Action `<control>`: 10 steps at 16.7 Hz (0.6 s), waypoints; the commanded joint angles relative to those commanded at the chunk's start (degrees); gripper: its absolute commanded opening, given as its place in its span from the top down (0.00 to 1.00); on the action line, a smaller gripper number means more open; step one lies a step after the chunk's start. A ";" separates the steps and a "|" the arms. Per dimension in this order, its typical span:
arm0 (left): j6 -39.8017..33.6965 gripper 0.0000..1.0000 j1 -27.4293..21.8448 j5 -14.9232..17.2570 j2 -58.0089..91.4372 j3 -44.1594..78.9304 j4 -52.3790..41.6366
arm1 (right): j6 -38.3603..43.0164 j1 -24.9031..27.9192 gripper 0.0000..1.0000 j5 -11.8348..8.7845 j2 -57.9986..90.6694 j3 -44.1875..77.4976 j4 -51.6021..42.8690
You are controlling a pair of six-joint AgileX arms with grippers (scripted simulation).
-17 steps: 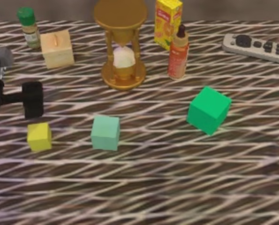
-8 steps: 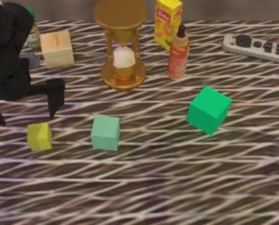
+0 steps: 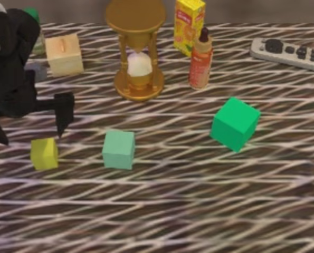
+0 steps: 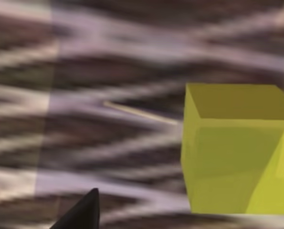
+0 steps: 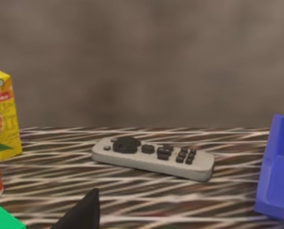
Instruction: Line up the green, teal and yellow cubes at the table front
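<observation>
In the top view you see the left gripper (image 3: 27,124) at the left edge of the frame, its two dark fingers spread wide apart and holding nothing; the yellow cube (image 3: 44,153) lies just below them, a little toward the right-hand finger, so your descent likely needs a small shift that way; the teal cube (image 3: 119,149) sits to its right at about the same height in the frame, and the green cube (image 3: 235,123) is well apart at right centre, turned at an angle; the left arm is clearly the nearer one to the yellow cube; the table (image 3: 199,211) is bare across the whole lower band.

In the left wrist view the yellow cube (image 4: 237,148) fills the right side, resting flat on the table, with one dark fingertip at the lower edge.

In the right wrist view you see a remote control (image 5: 152,157) on the table; the right gripper shows only one fingertip, so you cannot tell its state.
</observation>
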 joint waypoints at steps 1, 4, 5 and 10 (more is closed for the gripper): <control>0.03 0.00 -0.03 0.01 0.92 -1.06 1.97 | 0.00 0.00 0.00 0.00 0.00 0.00 0.00; 0.02 0.00 -0.05 0.03 4.43 -5.03 10.40 | 0.00 0.00 0.00 0.00 0.00 0.00 0.00; 0.04 0.00 -0.07 0.04 5.54 -6.30 12.73 | 0.00 0.00 0.00 0.00 0.00 0.00 0.00; 0.02 0.00 -0.09 0.05 7.57 -8.35 16.13 | 0.00 0.00 0.00 0.00 0.00 0.00 0.00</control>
